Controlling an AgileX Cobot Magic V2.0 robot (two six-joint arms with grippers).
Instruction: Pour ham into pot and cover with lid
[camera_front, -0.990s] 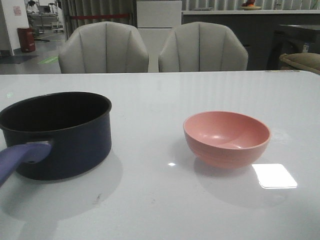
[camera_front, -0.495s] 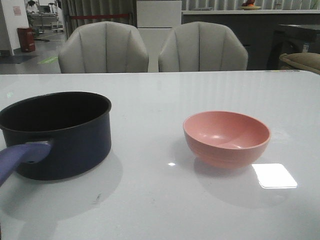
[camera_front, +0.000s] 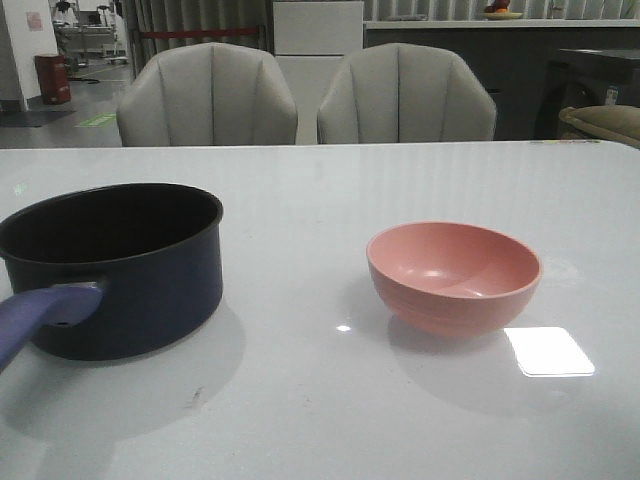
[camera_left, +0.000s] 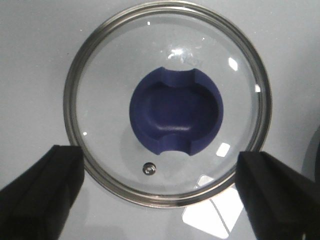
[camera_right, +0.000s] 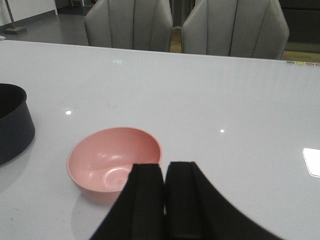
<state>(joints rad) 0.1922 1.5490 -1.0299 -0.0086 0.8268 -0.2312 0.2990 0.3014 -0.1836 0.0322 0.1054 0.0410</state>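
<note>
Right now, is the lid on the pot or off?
Off. The pot stands open-topped; the lid lies flat on the table under the left gripper.

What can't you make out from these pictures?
- Ham: none shows. The pink bowl looks empty in the front and right wrist views.
- Pot: its floor is hidden by its own wall in the front view; the right wrist view's edge cuts it off.
- Lid: seen only by the left wrist view, so where it lies on the table is unclear.
- Left gripper: only its fingertips show.
</note>
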